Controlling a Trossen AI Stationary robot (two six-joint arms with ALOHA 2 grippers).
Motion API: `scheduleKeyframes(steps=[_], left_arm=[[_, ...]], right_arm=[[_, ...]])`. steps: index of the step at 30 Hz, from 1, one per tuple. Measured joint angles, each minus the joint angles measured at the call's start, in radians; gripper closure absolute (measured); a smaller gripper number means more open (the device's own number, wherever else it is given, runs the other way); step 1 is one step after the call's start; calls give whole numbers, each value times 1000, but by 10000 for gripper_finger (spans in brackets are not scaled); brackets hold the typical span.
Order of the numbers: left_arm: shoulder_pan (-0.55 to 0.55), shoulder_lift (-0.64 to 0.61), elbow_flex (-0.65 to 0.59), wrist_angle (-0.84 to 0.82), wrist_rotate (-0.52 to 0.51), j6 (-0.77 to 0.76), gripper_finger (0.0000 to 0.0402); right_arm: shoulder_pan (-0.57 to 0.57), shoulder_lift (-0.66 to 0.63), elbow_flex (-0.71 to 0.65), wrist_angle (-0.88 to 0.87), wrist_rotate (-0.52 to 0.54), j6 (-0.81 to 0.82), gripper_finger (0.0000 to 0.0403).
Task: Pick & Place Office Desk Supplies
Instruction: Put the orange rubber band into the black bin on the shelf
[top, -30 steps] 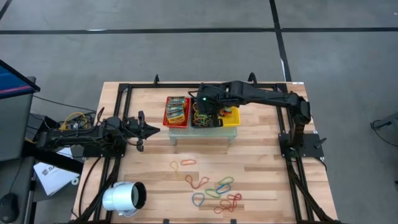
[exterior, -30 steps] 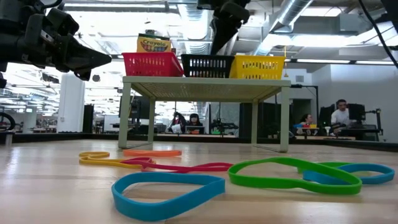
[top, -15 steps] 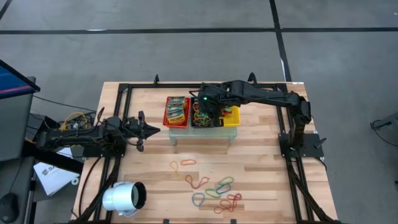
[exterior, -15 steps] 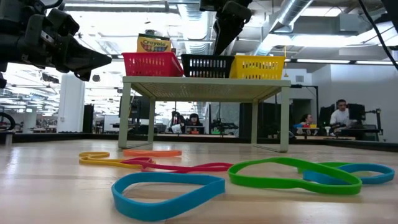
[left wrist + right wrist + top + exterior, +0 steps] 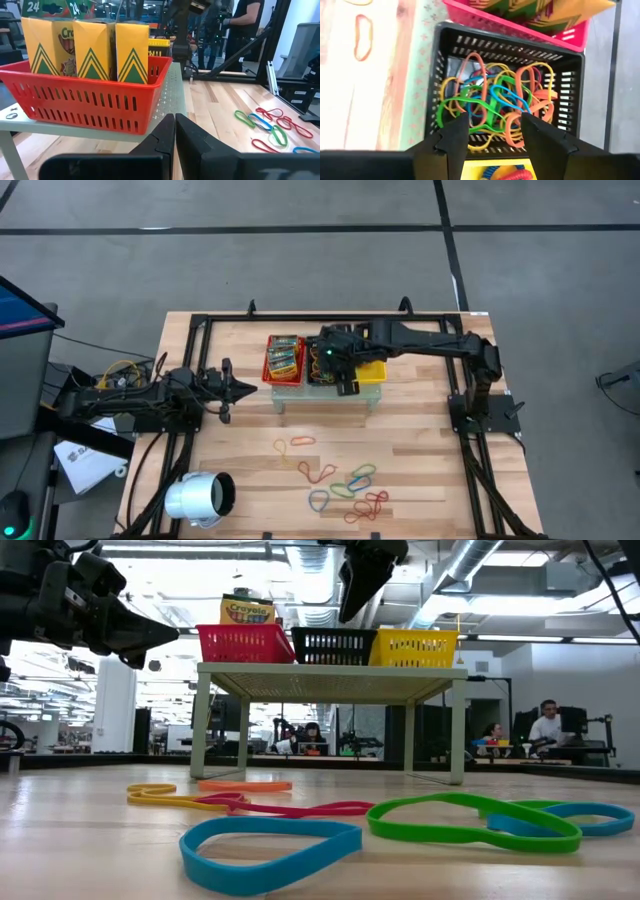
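Overhead, the right gripper [image 5: 490,131] hung with fingers spread, empty, above the black basket [image 5: 445,75] heaped with rubber bands [image 5: 495,100], while the left gripper [image 5: 228,390] waited clenched.

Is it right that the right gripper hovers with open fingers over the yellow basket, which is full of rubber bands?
Not quite. The right gripper does hover with open fingers, but over the black basket, the middle of the three on the small stand. The right wrist view shows the tangle of rubber bands lying in that black basket; the yellow basket sits beside it.
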Motion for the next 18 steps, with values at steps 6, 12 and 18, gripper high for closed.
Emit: scheduleKeyframes(steps=[6, 12, 18], left_arm=[[0, -59, 0, -15, 0, 0, 394], [0, -219, 0, -47, 0, 0, 394], [0, -205, 0, -38, 0, 0, 394]], right_arm=[[30, 0, 0, -2, 3, 8, 231], [54, 0, 0, 5, 3, 27, 232], [84, 0, 1, 6, 3, 34, 232]])
